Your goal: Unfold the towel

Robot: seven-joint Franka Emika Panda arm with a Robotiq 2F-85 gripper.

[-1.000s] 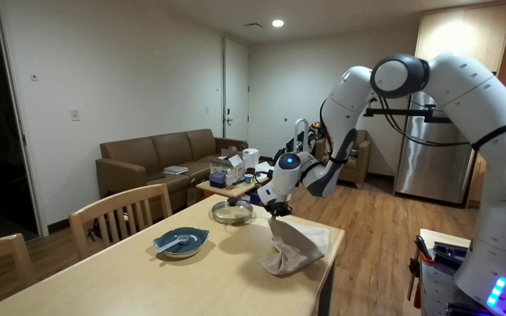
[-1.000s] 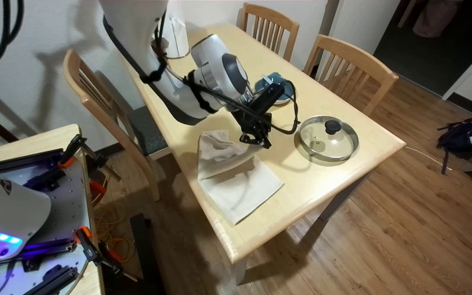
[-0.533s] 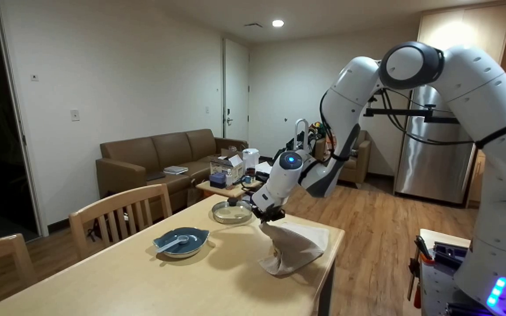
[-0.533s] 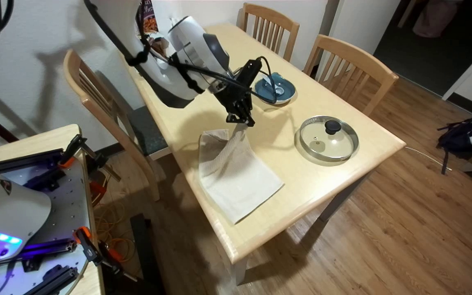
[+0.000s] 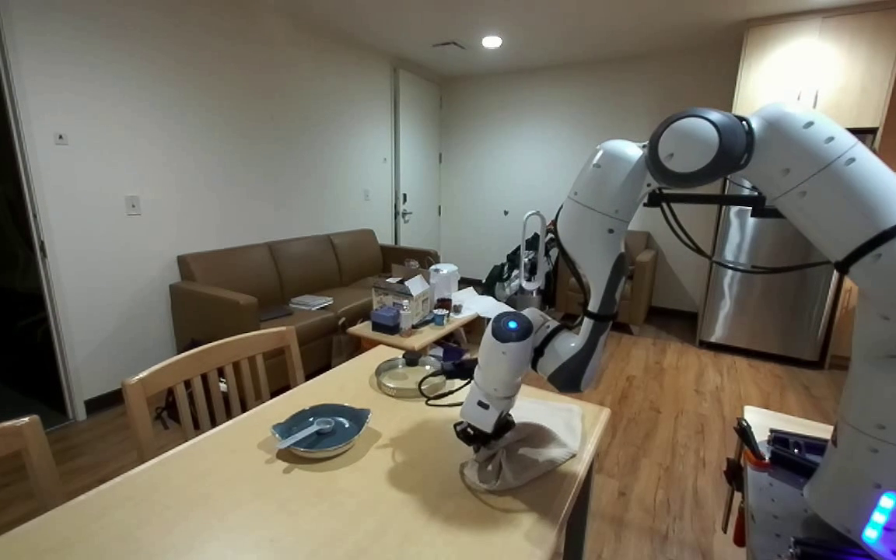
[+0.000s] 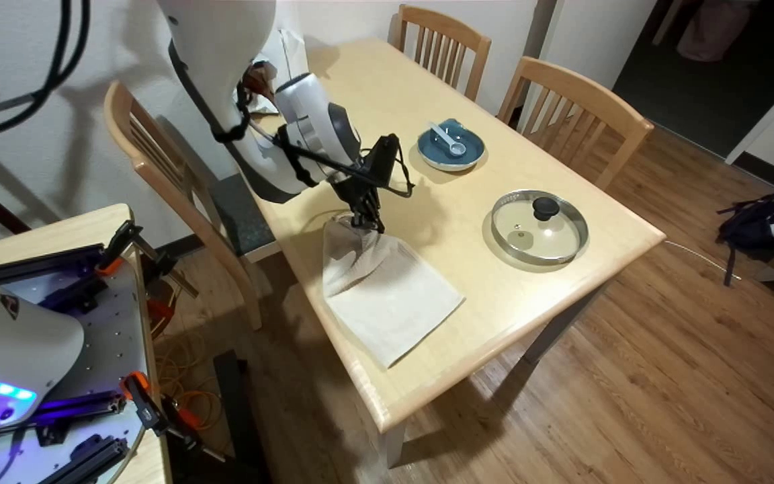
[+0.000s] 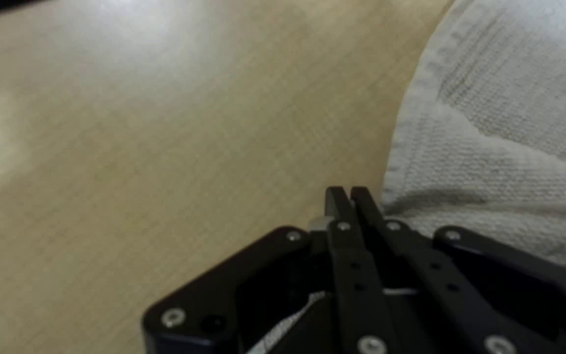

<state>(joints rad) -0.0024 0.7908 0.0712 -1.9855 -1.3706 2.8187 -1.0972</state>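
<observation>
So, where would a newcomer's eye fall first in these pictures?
Probably on the white robot arm, bent over the wooden table, its gripper shut on the partly bunched off-white towel near the edge. Next, perhaps, the blue dish with its measuring spoon, and the glass lid nearer a table corner.

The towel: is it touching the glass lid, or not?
Apart. In an exterior view, the tabletop shows plainly between the towel and the glass lid.
</observation>
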